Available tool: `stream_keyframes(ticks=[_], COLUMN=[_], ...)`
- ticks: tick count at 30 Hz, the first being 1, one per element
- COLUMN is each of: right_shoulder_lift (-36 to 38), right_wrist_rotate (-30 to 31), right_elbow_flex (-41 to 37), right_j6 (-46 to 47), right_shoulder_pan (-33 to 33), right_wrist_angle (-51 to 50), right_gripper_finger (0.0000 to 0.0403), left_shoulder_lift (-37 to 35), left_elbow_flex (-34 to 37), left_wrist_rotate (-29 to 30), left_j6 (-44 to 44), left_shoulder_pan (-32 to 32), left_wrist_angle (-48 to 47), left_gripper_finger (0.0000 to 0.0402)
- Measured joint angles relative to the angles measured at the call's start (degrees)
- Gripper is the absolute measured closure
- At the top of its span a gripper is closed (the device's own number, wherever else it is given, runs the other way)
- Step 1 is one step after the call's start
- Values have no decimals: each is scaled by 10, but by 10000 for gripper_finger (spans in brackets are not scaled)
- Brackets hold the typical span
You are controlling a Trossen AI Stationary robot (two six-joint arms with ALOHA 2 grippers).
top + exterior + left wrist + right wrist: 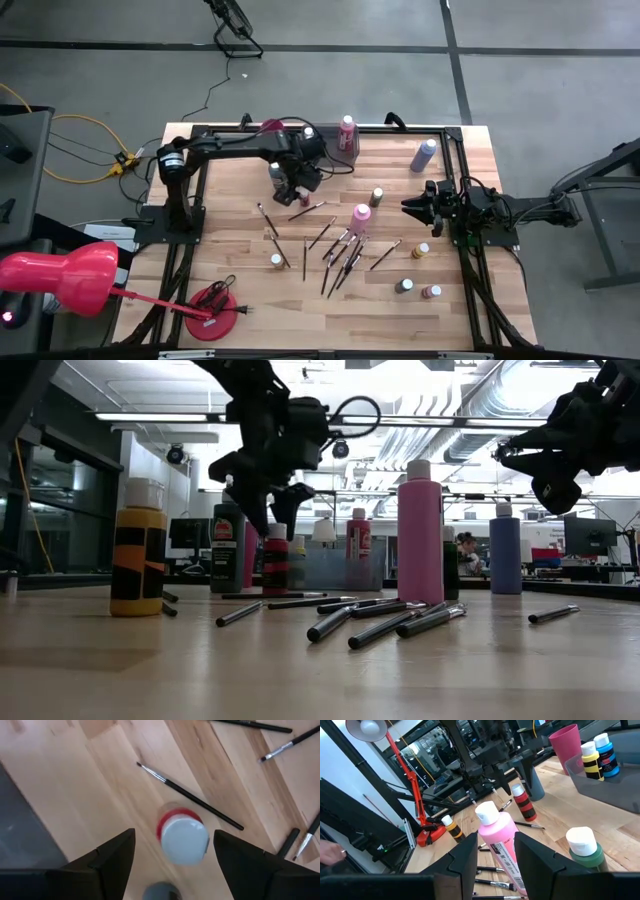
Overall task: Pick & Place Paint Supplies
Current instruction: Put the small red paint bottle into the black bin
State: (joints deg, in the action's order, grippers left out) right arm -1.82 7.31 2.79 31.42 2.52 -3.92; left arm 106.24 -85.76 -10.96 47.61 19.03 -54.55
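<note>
My left gripper (172,855) hangs right above the red bottle (182,839), and its two dark fingers (107,862) are spread wide on both sides of it. They are not touching it, so I am holding nothing. The red bottle stands straight up on the wooden table (240,270), with its white cap pointing up at my camera. It is round and smooth. In the high view it sits under the left gripper (296,188), near the back of the table.

Just beside the bottle lies a thin paintbrush (190,796). It is long and flat on the wood, with a dark handle and a small pointed tip. More brushes (340,262) lie scattered in the middle of the table, pointing many ways.

My right gripper (418,207) waits in the air at the right side. Its fingers are partly apart and hold nothing. In front of it a tall pink bottle (500,842) stands up with a white cap. A yellow bottle with black stripes (139,550) stands up too.
</note>
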Motion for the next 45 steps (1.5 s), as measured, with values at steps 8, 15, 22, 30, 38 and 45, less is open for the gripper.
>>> stream_keyframes(ticks=[8, 15, 22, 30, 38, 45], right_shoulder_lift=[0, 0, 0, 0, 0, 0], right_wrist_rotate=[0, 0, 0, 0, 0, 0], right_elbow_flex=[0, 0, 0, 0, 0, 0], right_j6=[0, 0, 0, 0, 0, 0], right_shoulder_pan=[0, 0, 0, 0, 0, 0], right_wrist_angle=[0, 0, 0, 0, 0, 0], right_gripper_finger=[279, 279, 279, 279, 279, 279], left_shoulder_lift=[10, 10, 9, 10, 9, 9], left_elbow_flex=[0, 0, 0, -27, -118, -172], left_wrist_rotate=[0, 0, -2, -1, 18, 99], left_j6=[0, 0, -8, -16, -16, -48], left_shoulder_pan=[-3, -3, -3, -3, 8, 40], left_wrist_angle=[9, 2, 4, -21, -45, -23], left_gripper_finger=[140, 174, 258, 289, 289, 289])
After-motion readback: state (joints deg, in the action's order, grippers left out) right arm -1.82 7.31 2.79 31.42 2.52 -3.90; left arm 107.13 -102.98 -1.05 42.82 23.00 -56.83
